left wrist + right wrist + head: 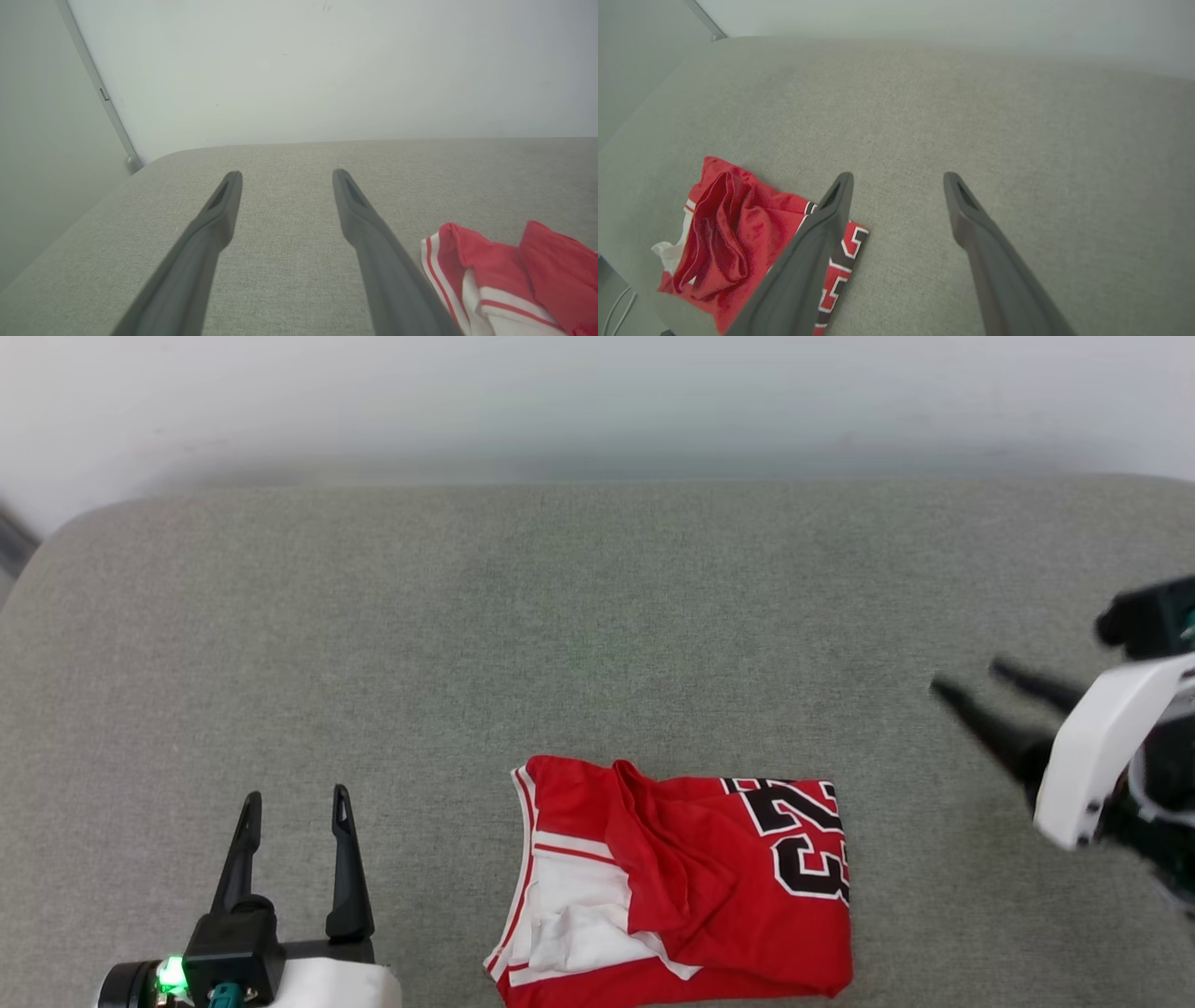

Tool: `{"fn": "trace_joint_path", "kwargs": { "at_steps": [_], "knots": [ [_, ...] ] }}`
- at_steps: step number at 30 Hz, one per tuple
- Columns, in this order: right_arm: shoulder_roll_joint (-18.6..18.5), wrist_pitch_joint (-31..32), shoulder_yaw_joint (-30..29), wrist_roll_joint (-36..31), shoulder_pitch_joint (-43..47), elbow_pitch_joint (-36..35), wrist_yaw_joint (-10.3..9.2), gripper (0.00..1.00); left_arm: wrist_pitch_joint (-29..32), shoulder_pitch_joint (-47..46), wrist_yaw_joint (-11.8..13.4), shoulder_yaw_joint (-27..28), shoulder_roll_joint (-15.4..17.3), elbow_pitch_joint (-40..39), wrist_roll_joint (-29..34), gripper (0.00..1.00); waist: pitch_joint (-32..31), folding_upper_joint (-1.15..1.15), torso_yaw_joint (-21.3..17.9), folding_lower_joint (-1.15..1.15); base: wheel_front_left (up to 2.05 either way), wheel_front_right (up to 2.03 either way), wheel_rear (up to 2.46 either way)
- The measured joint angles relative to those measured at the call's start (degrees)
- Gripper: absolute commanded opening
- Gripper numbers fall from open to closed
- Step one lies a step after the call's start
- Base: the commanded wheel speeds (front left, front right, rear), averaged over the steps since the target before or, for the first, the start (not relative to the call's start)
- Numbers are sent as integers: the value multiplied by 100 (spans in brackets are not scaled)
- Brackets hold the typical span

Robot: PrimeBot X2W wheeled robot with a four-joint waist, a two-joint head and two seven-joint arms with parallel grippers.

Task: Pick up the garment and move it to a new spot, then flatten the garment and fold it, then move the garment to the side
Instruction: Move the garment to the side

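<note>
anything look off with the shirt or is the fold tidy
The garment is not folded cleanly: a red flap lies bunched across its middle, and a crumpled white panel pokes out at its left. Nothing else stands out.

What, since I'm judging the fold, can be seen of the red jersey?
The garment is a red jersey of soft, thin-looking cloth, with white panels, red-and-white striped trim and a black, white-outlined "23". It lies loosely folded into a rough rectangle, rumpled down the middle, at the near edge of the grey cushion. Only the cushion touches it.
</note>
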Motion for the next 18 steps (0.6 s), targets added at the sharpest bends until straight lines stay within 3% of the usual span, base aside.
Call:
{"fn": "trace_joint_path", "kwargs": {
  "at_steps": [4, 7, 18],
  "knots": [
    [-86, 781, 244, 947, 405, 69, 0, 100, 0, -91, -9, -16, -4, -4, 0, 100, 134, 0, 50, 0, 0, 0, 0],
    [-96, 1021, 331, 1257, 522, 157, 0, 100, 0, -182, -42, -36, -7, -11, 0, 100, 252, 0, 92, 0, 0, 0, 0],
    [288, 1036, 1027, 1484, 552, 634, 4, 100, 0, -534, -151, -113, -9, -9, 8, 100, 748, 0, 304, 0, 0, 0, 0]
  ]
}}
